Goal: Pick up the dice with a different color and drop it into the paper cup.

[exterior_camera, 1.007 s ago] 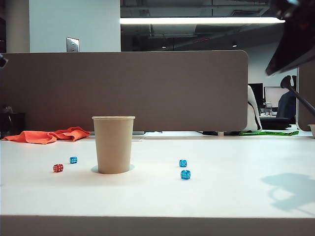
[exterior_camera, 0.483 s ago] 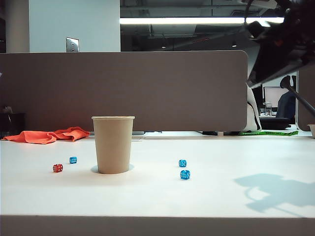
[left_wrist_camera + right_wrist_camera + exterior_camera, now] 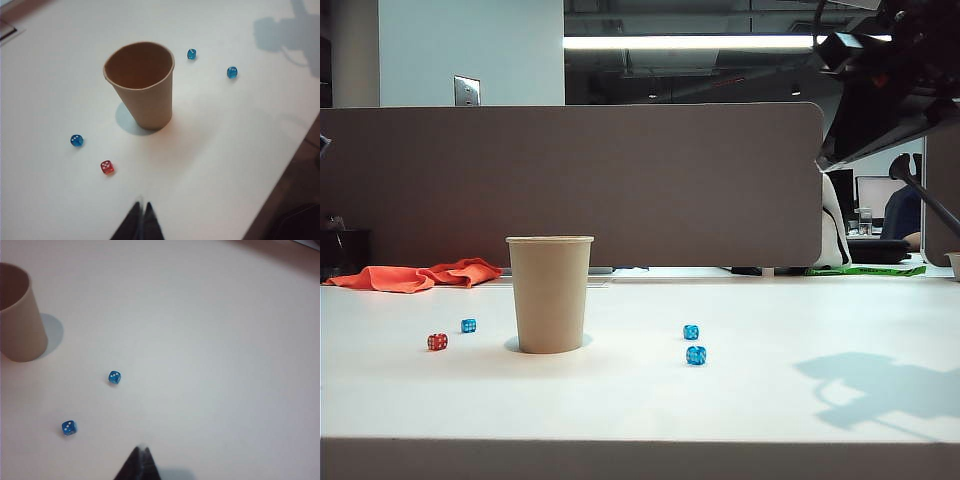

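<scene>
The red dice [image 3: 438,342] [image 3: 107,167] lies on the white table left of the tan paper cup [image 3: 550,293] [image 3: 141,82] [image 3: 19,315], which stands upright and looks empty. A blue die [image 3: 469,325] [image 3: 76,140] sits close beside the red one. Two more blue dice [image 3: 696,355] [image 3: 69,427] lie right of the cup. My left gripper [image 3: 141,204] hovers high above the table short of the red dice, shut and empty. My right gripper [image 3: 141,449] is shut and empty, high over the table near the two blue dice; its arm [image 3: 890,85] shows dark at the upper right.
An orange cloth [image 3: 415,275] lies at the table's back left. A grey partition [image 3: 570,180] runs behind the table. The table's near edge [image 3: 640,440] crosses the front of the exterior view. The right arm's shadow [image 3: 880,385] falls on the table's right part.
The right arm has swung leftward into the upper right of the exterior view, and its shadow on the table has shifted left. Cup and dice have not moved.
</scene>
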Controlling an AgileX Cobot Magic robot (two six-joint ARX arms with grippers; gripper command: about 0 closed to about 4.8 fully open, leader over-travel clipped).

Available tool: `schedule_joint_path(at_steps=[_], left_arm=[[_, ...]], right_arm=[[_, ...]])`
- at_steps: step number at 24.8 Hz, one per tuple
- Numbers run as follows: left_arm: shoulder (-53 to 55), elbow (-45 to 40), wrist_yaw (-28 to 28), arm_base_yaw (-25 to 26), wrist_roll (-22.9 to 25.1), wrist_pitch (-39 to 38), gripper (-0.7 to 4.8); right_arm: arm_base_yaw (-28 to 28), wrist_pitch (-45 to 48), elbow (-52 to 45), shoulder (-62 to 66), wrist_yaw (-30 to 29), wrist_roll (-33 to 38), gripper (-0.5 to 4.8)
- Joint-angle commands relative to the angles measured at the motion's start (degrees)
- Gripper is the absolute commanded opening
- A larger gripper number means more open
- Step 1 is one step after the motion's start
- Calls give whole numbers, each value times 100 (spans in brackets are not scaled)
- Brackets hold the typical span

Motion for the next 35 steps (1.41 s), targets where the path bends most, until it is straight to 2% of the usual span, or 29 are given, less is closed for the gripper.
schedule_joint_path(at_steps=[1,3,7,10,16,20,21,22,23,25,28,35], left_arm=[[15,24,0,7,-317,31,-6],[31,24,2,4,-317,57,-6],[155,24,-13,4,-385,127,-6],[420,24,-243,2,-505,155,-6],[935,24,-240,2,-483,444,-6],[1237,24,-205,2,-437,774,12],[1314,24,-131,-2,-157,785,61],[1346,24,-101,-4,181,767,80],[1368,24,-109,-2,730,754,93],[1375,24,-199,0,1217,811,95],[1436,24,-173,-2,1213,826,126],[2063,24,125,-4,1202,1220,126]], right_arm=[[2,107,22,-7,2,302,-1],[2,131,22,-7,2,857,-1],[2,125,22,-7,2,1049,-1],[4,103,22,-7,-24,1062,-1],[4,74,22,-7,-918,1060,-1],[7,-83,20,-7,-935,1032,-2],[7,-129,20,-7,-918,1034,-1],[7,-138,20,-7,-920,1034,-2],[7,-142,20,-7,-925,1034,-1],[7,-153,20,-7,-942,1034,-1],[7,-160,17,-7,-942,1034,-1],[7,-155,17,-4,-940,1034,-1]])
